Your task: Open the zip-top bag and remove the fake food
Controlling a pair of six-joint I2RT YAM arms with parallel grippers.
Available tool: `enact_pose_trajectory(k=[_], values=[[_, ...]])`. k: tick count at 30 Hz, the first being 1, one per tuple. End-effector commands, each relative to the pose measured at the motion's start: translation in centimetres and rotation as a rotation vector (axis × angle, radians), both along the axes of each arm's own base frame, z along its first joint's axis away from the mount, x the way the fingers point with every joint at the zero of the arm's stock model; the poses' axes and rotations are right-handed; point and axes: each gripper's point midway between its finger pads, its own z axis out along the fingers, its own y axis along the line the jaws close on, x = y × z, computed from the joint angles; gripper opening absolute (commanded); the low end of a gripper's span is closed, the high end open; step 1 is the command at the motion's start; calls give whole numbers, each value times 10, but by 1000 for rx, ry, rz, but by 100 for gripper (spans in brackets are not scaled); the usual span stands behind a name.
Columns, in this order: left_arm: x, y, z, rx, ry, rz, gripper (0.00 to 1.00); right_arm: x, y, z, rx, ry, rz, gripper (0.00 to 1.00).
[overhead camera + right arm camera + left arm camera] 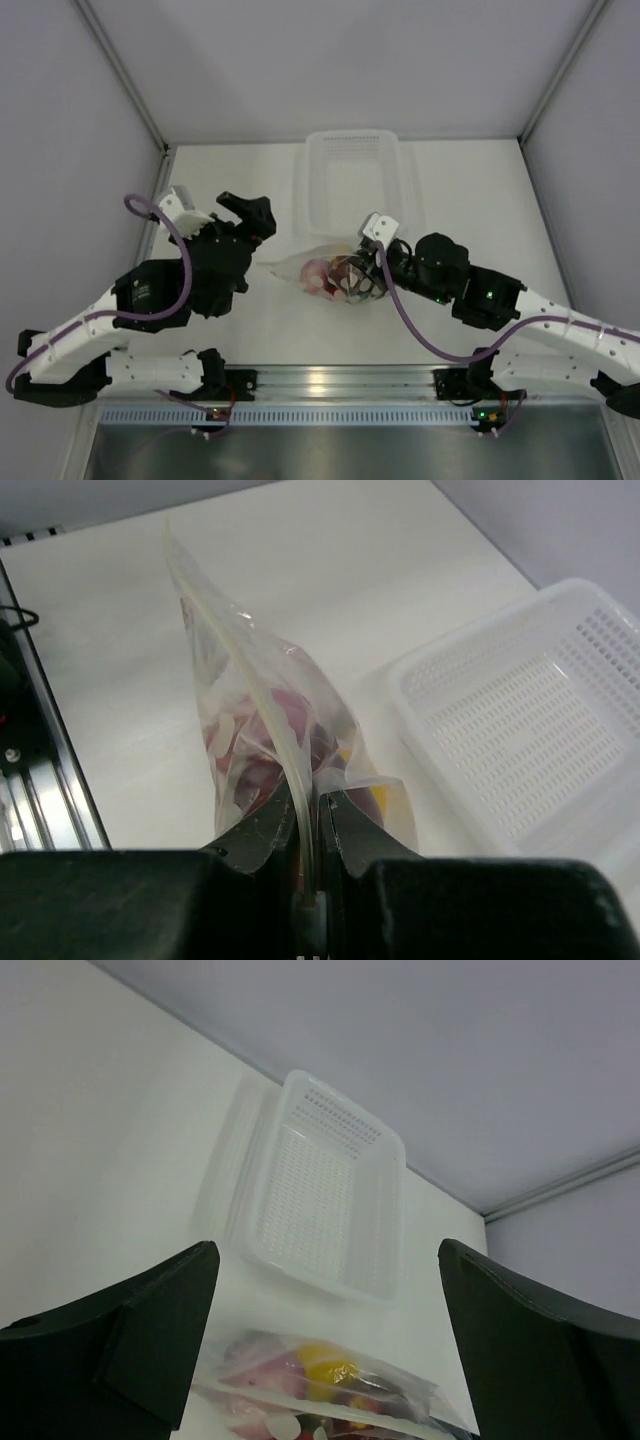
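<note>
The zip-top bag point(310, 272), see-through with white dots, hangs in the air between the arms with its zip strip standing upright. Fake food shows inside it: pinkish and dark red pieces point(330, 275), and a yellow piece point(325, 1367) in the left wrist view. My right gripper point(308, 815) is shut on the bag's zip strip point(262, 712) at the bag's right end point(362, 275). My left gripper point(320, 1360) is open and empty, just left of the bag point(330, 1390), its jaws wide but not around it.
A rigid white mesh basket point(352, 175) stands just behind the bag, seen also in both wrist views point(325, 1200) point(530, 720). The metal rail point(330, 385) runs along the near edge. White walls close in the table at left, right and back.
</note>
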Motion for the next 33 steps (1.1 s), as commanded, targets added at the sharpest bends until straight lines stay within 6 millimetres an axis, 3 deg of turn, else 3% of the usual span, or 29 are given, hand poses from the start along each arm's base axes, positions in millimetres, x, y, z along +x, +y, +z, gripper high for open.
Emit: enact_pose_trajectory(k=[1,2,3,5,6,9,10,13,20,24,30,33], values=[[3,-21,28,300,-43,-146,98,2,-17,23,-9,-39,-26,0],[7,-37,38,463,-100,-235,98,1,-19,23,-16,-41,-22,0],[-1,-82,29,549,-137,-468,98,-3,-20,22,-27,-41,-2,0],[-12,-118,23,740,-217,-697,98,-7,-25,19,-48,-26,3,0],[-22,-147,10,788,-240,-845,98,-8,-28,17,-53,-14,-2,0],[-32,-174,-6,878,-321,-995,98,-11,-36,16,-52,6,-17,0],[-46,-187,-11,879,-373,-1106,98,-12,-38,16,-48,10,-17,0],[-68,-204,-16,893,-476,-1263,98,-19,-44,15,-51,21,0,0],[-98,-218,-29,896,-589,-1463,98,-34,-58,24,-22,7,41,0],[-87,-216,-40,908,-554,-1448,89,-40,-61,30,0,-2,62,0],[-64,-207,-50,909,-495,-1410,86,-46,-60,34,14,-4,94,0],[-65,-206,-53,911,-492,-1417,75,-45,-59,32,13,-4,97,0]])
